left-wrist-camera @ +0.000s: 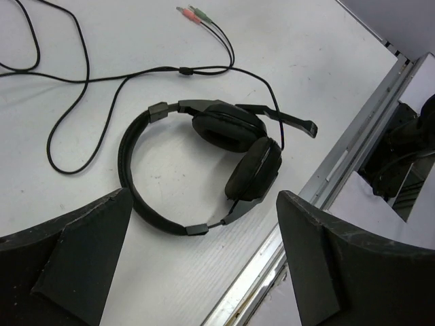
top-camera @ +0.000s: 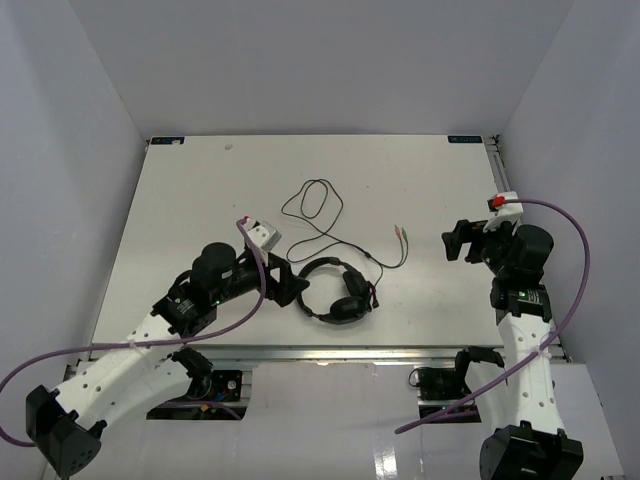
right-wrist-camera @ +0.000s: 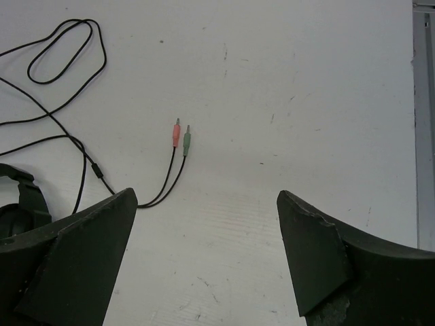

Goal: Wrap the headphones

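Top view first: my left tool point(top-camera: 288, 284) is well above the bench point(top-camera: 200, 190), spread open with nothing in it, its tips appearing just beside the headband of the headphones point(top-camera: 336, 292). They lie flat near the front edge, between my two arms. My left arm stretches forward and rightward from its base. My right tool point(top-camera: 458, 242) hangs well apart to the right, open too and pointing left, its arm folded upright. The thin cable point(top-camera: 312, 205) runs away from the earcups into a loose loop, then comes back to the plugs point(top-camera: 400, 232), which lie between headset and right tool.

Left wrist now: my fingers point(left-wrist-camera: 81, 258) stand wide apart and the black headset lies just ahead, earcups tucked together and the mic boom point(left-wrist-camera: 289, 122) jutting toward the bench edge.

Right wrist: fingers point(right-wrist-camera: 75, 251) wide apart, with the pink and green plugs side by side ahead of the gap. A sliver of headset shows at the left edge.
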Controlling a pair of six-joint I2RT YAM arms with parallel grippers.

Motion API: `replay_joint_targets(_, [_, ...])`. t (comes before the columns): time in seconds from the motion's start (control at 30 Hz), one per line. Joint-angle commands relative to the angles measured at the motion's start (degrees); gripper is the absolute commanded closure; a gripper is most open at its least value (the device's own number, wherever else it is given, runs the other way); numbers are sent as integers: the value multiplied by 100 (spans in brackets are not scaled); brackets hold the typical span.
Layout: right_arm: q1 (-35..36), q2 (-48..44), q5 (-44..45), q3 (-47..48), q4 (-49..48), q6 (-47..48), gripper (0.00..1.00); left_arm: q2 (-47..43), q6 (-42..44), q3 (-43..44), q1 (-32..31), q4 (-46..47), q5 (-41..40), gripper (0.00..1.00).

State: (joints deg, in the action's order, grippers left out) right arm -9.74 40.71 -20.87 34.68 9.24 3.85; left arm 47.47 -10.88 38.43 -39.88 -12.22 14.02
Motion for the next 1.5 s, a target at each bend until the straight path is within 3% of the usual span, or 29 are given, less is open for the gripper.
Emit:
replay_joint_targets(0.0, [-22,60,-963,89,-63,615,10,-427,-365,-626,15,383,53,2])
replay_joint_targets(0.07, [-20,170,-2463,62,440,2274,10,-315,-308,-607,15,313,91,2])
replay_joint_targets(0.1, [-28,263,-3304,16,728,2640,10,-253,-269,-576,15,236,68,2])
replay_joint_targets(0.17, [-25,336,-3843,-233,693,2817,10,13,-175,-435,20,107,-23,2])
replay_joint_targets(0.4, [-26,394,-3903,-598,526,3095,10,967,536,-180,38,114,-314,2])
replay_joint_targets(0.57, [-22,370,-3772,-600,497,3104,10,2485,821,489,50,-194,-397,2])
replay_joint_targets(0.73, [-28,385,-3732,-586,491,3122,10,3260,788,867,50,-194,-967,3])
replay_joint_targets(0.87, [-28,385,-3732,-585,483,3130,10,3965,971,1211,50,-210,-1095,11])
replay_joint_targets(1.03, [-35,368,-3700,-577,484,3130,10,4577,1068,1625,50,-483,-1028,31])
replay_joint_targets(1.47, [-79,394,-3666,-568,464,3104,10,5082,949,1805,-66,-731,-1194,63])
